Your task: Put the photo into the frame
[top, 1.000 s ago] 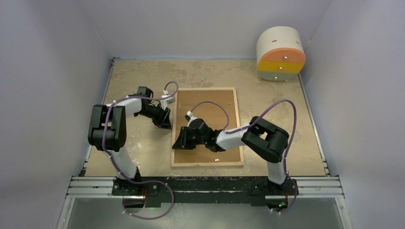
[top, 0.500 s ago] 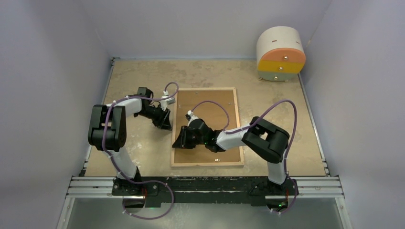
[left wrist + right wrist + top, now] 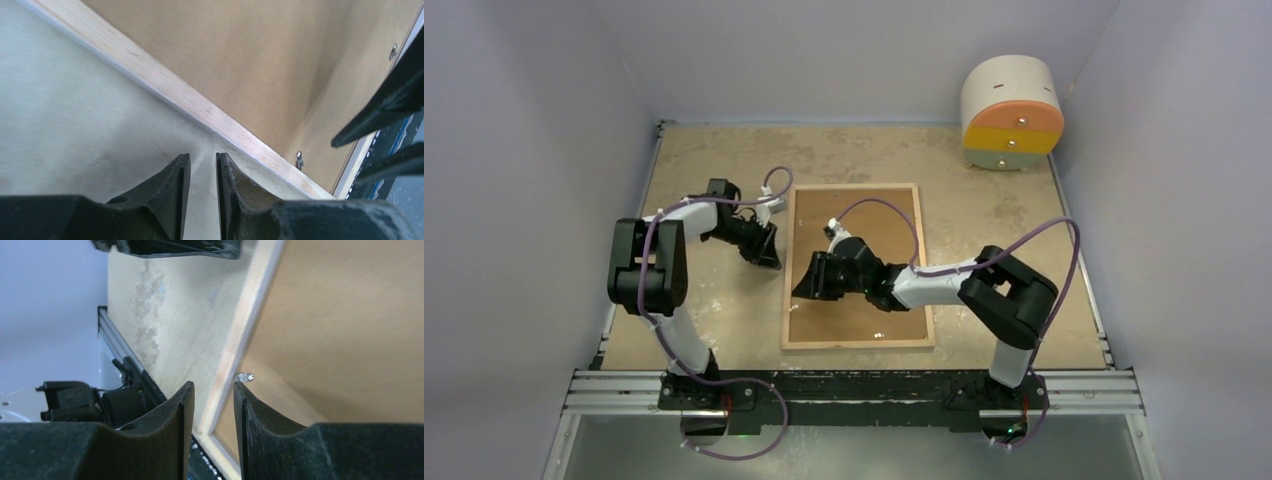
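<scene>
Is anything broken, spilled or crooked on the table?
Nothing looks broken or spilled. The frame lies flat, back side up, with the brown backing board sitting neatly inside its wooden edge. One thing to notice: the photo does not show in any view.

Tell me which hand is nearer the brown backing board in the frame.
Right. The right hand is above the backing board's left edge, by the frame's left rail; the left hand is off the frame, over the table just outside that rail.
</scene>
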